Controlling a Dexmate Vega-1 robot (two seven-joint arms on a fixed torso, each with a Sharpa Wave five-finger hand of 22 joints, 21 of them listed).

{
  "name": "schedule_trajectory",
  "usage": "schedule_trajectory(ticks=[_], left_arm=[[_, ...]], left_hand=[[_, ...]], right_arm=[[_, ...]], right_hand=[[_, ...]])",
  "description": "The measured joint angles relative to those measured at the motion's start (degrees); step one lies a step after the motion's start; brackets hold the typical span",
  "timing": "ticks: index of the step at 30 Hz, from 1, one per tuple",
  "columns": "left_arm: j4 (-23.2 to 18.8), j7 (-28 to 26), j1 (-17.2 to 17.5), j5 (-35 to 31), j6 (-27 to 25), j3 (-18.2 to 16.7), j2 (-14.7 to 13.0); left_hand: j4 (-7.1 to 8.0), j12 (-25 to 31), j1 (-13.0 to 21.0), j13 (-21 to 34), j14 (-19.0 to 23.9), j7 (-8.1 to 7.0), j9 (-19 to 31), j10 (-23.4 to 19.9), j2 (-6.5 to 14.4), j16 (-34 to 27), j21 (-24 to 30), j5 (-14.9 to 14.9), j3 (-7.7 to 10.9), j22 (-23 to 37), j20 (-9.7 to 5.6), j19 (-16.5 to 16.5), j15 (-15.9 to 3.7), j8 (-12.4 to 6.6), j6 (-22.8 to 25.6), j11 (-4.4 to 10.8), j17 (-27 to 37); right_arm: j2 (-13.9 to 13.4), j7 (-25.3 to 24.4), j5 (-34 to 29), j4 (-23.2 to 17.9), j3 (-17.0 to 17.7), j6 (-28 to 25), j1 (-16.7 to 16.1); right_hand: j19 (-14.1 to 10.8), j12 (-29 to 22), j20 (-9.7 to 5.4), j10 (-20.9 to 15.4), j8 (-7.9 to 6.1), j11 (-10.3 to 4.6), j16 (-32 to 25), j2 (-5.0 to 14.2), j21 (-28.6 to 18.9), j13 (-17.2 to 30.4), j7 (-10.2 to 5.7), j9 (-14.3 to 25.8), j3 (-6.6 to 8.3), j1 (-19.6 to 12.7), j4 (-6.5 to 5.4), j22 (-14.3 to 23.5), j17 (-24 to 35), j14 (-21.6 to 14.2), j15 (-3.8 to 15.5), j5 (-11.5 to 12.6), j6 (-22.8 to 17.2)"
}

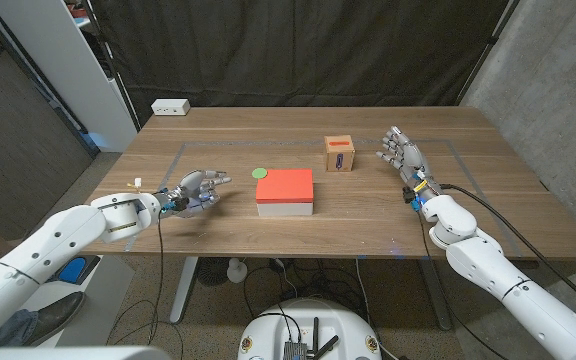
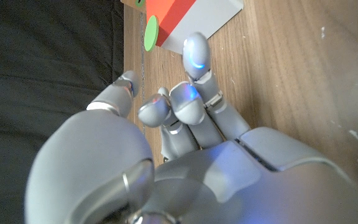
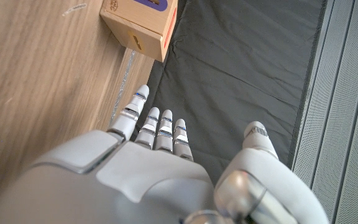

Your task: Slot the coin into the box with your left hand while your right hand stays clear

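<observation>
Left hand [image 1: 196, 190], fingers loosely curled, empty, coin [image 1: 260, 173] just beyond fingertips beside box [image 1: 285, 192]; right hand [image 1: 405, 156] released, well apart.

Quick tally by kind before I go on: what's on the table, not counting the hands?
Green coin: 1
Red-topped white block: 1
Small cardboard box: 1
White power strip at the far edge: 1
Total: 4
</observation>
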State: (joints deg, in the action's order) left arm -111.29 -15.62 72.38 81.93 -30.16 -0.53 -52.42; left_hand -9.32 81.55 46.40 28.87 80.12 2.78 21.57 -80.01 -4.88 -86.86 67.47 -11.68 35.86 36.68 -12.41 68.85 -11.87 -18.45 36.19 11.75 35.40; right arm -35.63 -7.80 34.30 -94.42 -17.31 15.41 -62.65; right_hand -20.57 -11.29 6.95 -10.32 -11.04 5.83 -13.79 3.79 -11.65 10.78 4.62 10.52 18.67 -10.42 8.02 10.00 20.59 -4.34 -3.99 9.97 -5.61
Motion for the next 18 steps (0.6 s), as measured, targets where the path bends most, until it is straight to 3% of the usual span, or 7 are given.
schedule_trajectory(ticks=[9,18], left_arm=[[-1.96,-2.24,3.34,2.82,0.69,-2.64,0.45],[-0.94,-3.02,2.89,5.44,-0.88,-2.70,0.20]], left_hand=[[-0.16,-0.64,-0.01,-0.16,-0.31,0.00,1.10,0.00,0.61,1.07,0.96,0.00,-0.64,-0.85,0.20,-0.20,-0.32,-1.23,0.00,0.00,0.32],[0.15,-1.08,-0.53,-0.19,-0.30,0.20,2.03,-0.01,1.74,1.55,1.11,0.00,-0.94,-2.75,-0.07,-0.49,-0.31,-3.19,2.49,0.00,1.04]], right_arm=[[-0.88,-1.31,-0.31,-1.77,0.85,-0.24,-1.51],[-1.51,-2.30,-0.75,-3.06,0.89,-2.08,-2.07]], right_hand=[[0.00,0.00,0.00,0.00,0.00,0.00,0.00,0.00,0.00,0.00,0.00,0.00,0.00,0.00,0.00,0.00,0.00,0.00,0.00,0.00,0.00],[0.00,0.00,0.00,0.00,0.00,0.00,0.00,0.00,0.00,0.00,0.00,0.00,0.00,0.00,0.00,0.00,0.00,0.00,0.00,0.00,0.00]])
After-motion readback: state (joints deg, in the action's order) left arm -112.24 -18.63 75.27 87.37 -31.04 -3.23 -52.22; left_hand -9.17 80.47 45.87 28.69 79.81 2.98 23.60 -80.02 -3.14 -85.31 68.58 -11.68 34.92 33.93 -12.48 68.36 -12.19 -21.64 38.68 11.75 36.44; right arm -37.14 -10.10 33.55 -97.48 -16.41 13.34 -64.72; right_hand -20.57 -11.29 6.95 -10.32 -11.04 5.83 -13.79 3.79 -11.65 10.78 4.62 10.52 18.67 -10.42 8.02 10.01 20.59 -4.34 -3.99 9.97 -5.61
